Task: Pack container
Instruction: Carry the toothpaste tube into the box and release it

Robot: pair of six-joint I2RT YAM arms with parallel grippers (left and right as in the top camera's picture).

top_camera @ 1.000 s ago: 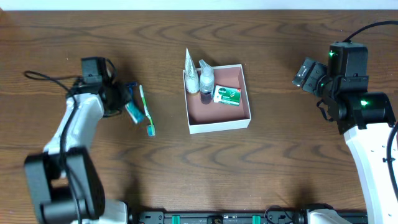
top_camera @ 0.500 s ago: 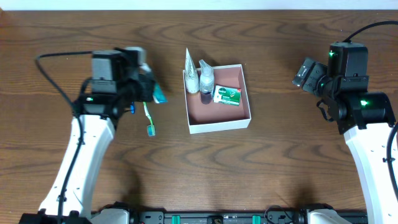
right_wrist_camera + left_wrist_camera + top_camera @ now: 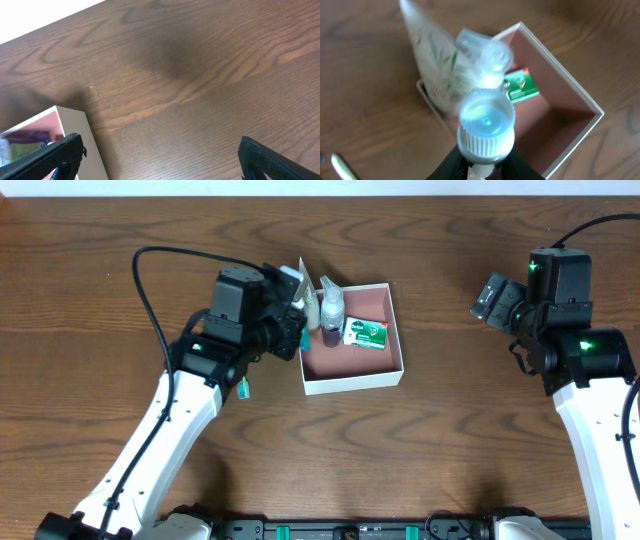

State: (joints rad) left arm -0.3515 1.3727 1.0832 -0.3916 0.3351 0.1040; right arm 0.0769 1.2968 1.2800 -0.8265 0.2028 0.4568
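Note:
The container (image 3: 355,380) is a white square box with a reddish-brown inside, at the table's middle. It holds one small bottle (image 3: 332,304), a white leaf-print pouch (image 3: 303,280) and a green-and-white packet (image 3: 365,332). My left gripper (image 3: 296,336) is over the box's left wall, shut on a tube with a white ribbed, blue-topped cap (image 3: 486,125). In the left wrist view the gripper (image 3: 485,164) has the box (image 3: 547,80), the packet (image 3: 520,86) and a clear bottle (image 3: 487,55) below the cap. My right gripper (image 3: 495,298) is open and empty, right of the box.
A green toothbrush (image 3: 243,389) lies on the wood left of the box, mostly hidden under my left arm. In the right wrist view the gripper (image 3: 162,150) is over bare wood, with the box's white wall (image 3: 90,145) at the lower left.
My left arm has carried the tube to the right, from beside the toothbrush to the box's left wall. The right arm has not moved.

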